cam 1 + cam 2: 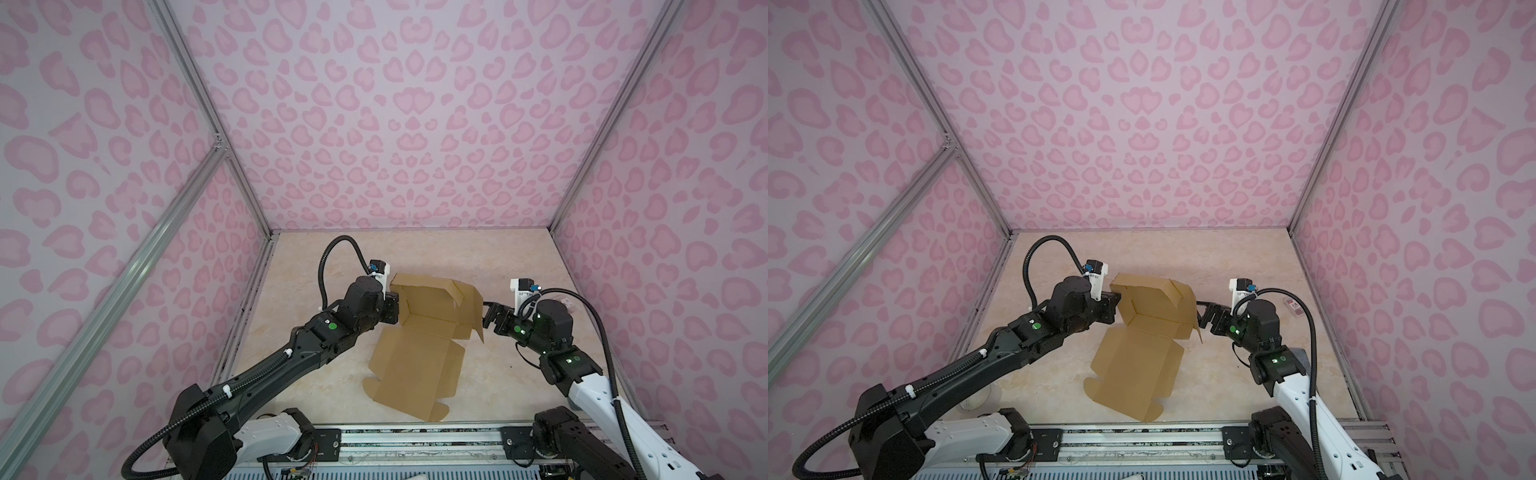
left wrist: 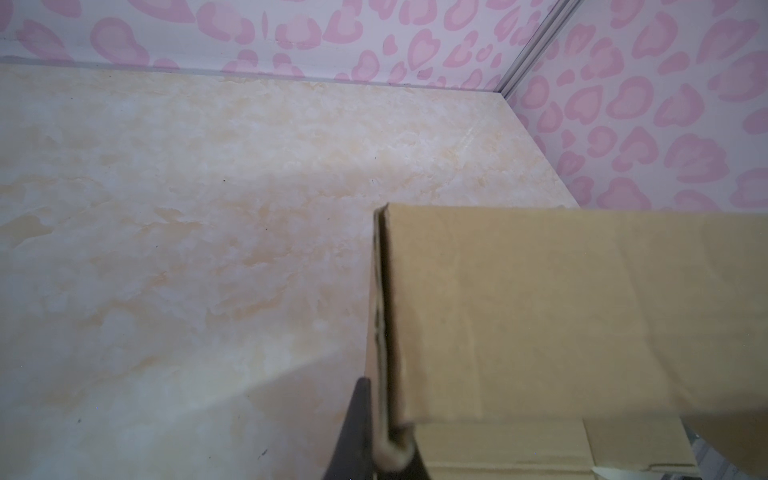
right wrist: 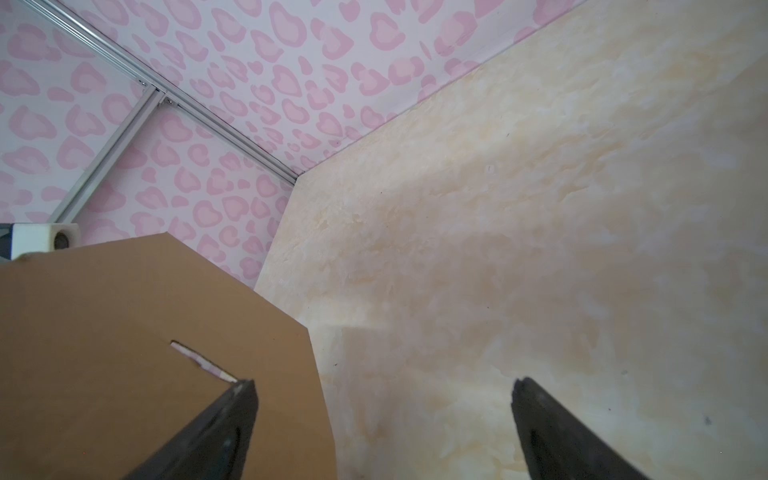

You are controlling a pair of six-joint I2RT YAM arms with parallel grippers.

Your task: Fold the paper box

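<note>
The paper box (image 1: 419, 361) (image 1: 1138, 370) is a brown cardboard sheet in mid-table, partly folded. Its far half has raised walls and its near half lies flat. My left gripper (image 1: 395, 309) (image 1: 1116, 305) is shut on the box's left wall. In the left wrist view the jaws (image 2: 384, 449) pinch the doubled edge of that wall (image 2: 540, 311). My right gripper (image 1: 487, 318) (image 1: 1202, 316) stands wide open just right of the upright right flap. In the right wrist view the flap (image 3: 124, 332) lies behind one finger (image 3: 232, 415), and the gripper (image 3: 382, 386) holds nothing.
A small clear packet with a red label (image 1: 567, 305) (image 1: 1295, 307) lies by the right wall behind the right arm. Pink patterned walls close in three sides of the marble tabletop (image 1: 316, 374). A metal rail (image 1: 415, 440) runs along the front edge.
</note>
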